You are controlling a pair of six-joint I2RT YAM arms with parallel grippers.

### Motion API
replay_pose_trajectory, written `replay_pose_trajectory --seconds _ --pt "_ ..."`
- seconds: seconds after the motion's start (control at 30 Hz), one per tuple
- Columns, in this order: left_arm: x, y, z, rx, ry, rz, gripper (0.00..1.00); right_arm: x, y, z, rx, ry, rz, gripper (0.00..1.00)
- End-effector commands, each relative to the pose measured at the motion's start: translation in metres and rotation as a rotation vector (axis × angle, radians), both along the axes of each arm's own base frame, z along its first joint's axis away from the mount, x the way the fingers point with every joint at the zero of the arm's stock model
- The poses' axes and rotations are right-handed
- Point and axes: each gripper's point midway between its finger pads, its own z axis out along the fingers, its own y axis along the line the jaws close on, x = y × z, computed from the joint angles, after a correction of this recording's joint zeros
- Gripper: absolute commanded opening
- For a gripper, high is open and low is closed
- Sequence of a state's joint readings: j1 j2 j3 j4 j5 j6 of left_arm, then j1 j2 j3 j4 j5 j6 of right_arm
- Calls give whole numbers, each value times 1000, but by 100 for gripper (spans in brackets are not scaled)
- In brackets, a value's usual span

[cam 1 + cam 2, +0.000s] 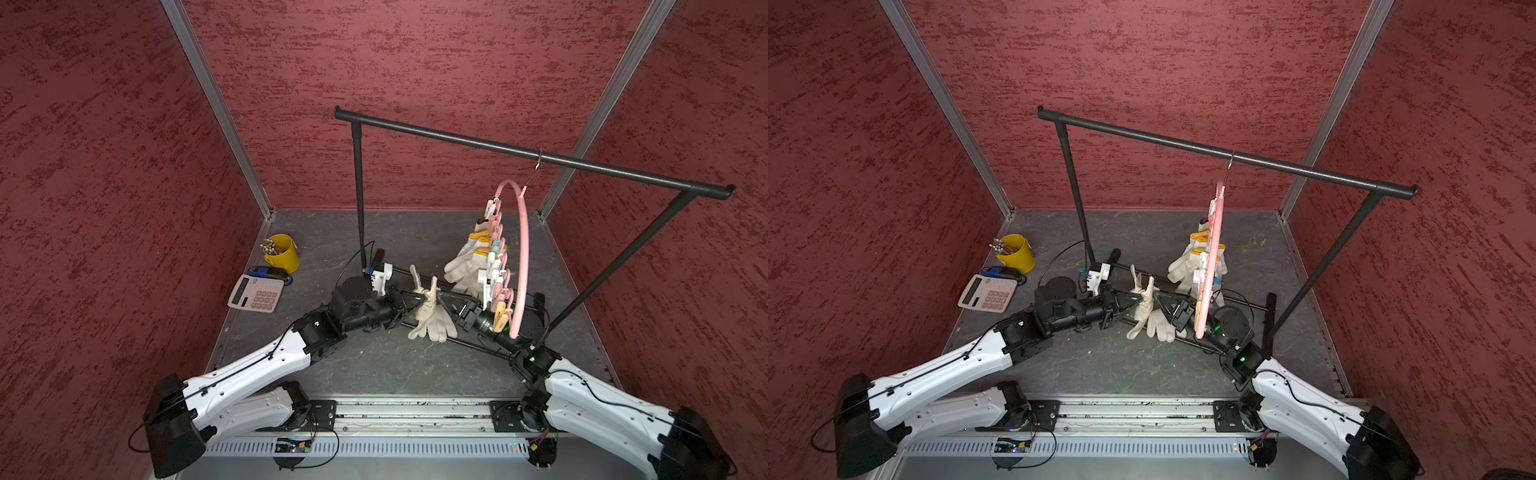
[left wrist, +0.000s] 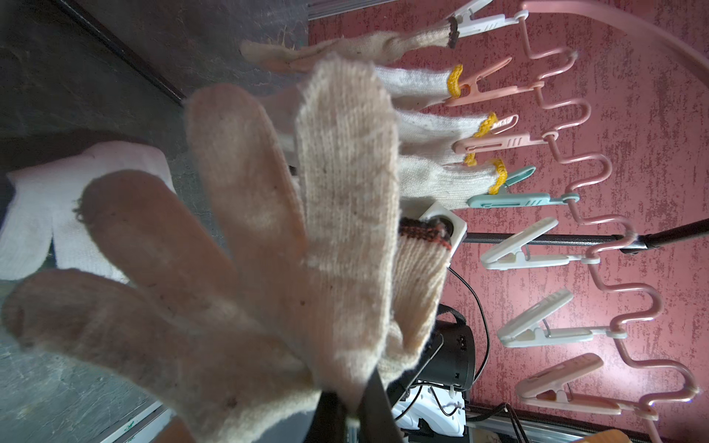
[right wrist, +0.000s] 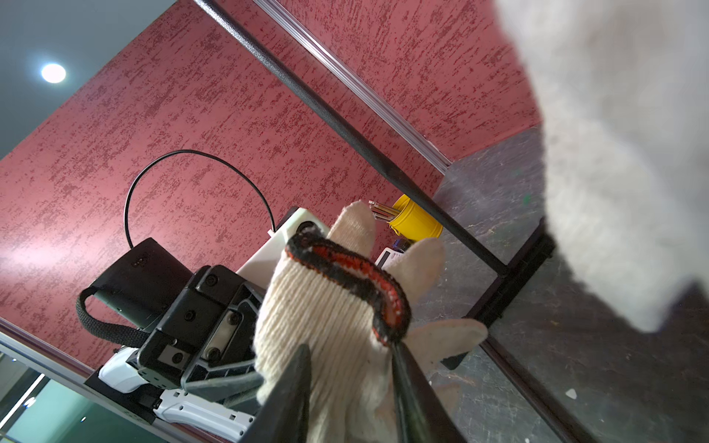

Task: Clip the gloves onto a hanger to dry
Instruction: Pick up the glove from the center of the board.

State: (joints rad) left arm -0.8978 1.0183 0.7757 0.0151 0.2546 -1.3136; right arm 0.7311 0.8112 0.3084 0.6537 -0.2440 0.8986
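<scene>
The red-black-cuffed glove [image 1: 424, 309] is hanging well above the tabletop [image 1: 374, 361], near the pink hanger [image 1: 524, 249]. The left gripper [image 2: 355, 395] is clamping its palm, jaws fully closed. The right gripper [image 3: 351, 353] is straddling its cuff, jaws partly apart; whether it is gripping cannot be told. Other gloves [image 2: 422, 82] are hanging from the clothespins [image 2: 498, 144].

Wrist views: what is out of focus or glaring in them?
Left wrist: the cream glove fills the foreground, partly soft; the clothespins behind are sharp. Right wrist: a pale glove blurs one corner, a ceiling lamp glares, the red-black cuff is crisp.
</scene>
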Motion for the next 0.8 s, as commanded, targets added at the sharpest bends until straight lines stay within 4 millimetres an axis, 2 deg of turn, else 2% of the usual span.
replay_pose_trajectory --seconds 0.0,0.17,0.27,0.57,0.77 --pt "1 7 3 -9 -6 26 0 -7 0 6 11 -30 18 35" --pt "2 10 21 -44 -60 22 0 -9 -6 0 16 -12 0 52" --pt "2 9 26 -58 -80 8 0 -12 -8 2 35 -18 6 56" --pt "2 -1 33 -78 -82 -25 0 -18 5 1 65 -11 97 60" --pt "-3 -5 29 -69 -73 -36 0 -15 1 14 97 -73 63 60"
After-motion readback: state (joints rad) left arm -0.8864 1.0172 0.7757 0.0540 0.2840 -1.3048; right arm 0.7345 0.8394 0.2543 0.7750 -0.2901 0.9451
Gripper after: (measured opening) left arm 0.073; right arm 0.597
